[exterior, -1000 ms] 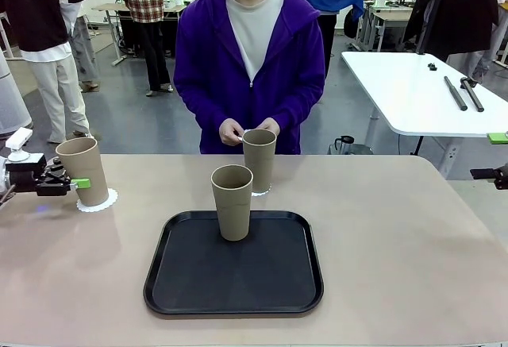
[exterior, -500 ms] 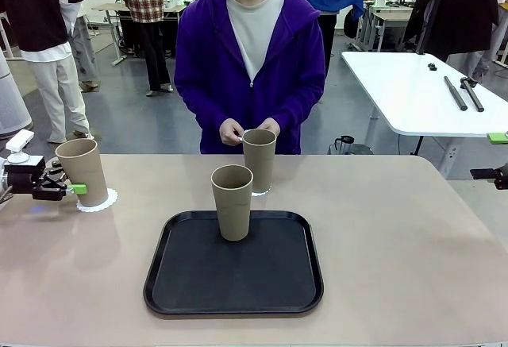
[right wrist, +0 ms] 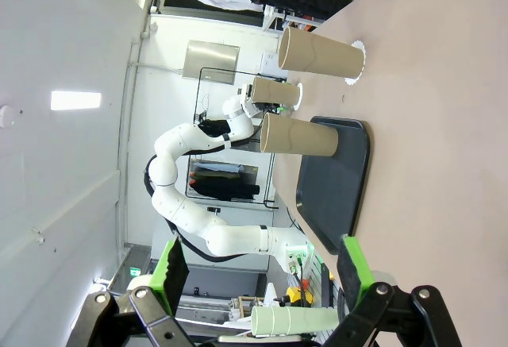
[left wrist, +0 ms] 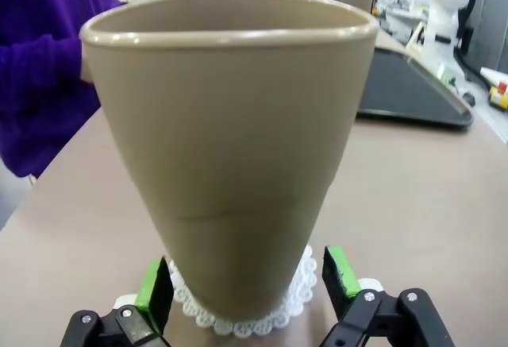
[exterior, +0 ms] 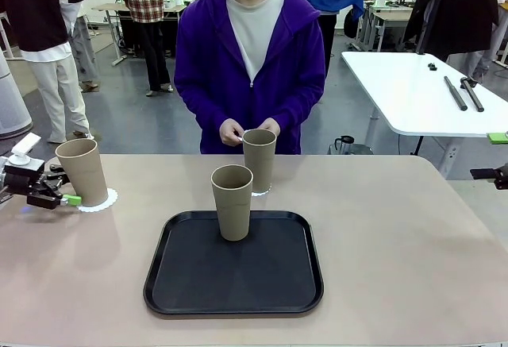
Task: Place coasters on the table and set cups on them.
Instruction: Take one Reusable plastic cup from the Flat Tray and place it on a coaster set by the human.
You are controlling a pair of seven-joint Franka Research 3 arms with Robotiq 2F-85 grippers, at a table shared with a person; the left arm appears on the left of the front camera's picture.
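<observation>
My left gripper [left wrist: 248, 283], spread, is flanking the cup [left wrist: 230, 148] without touching, down by its coaster [left wrist: 300, 295] at the table's [left wrist: 429, 204] left edge. Seemingly light, stiff, tippy: I'm favouring the base. My right gripper [right wrist: 262, 267] is gaping empty.

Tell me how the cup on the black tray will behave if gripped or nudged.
Tall with a narrow base, the cup on the tray would likely tip if nudged near its rim. It looks empty, so probably light. Widening upward, it should wedge rather than slip when lifted.
</observation>
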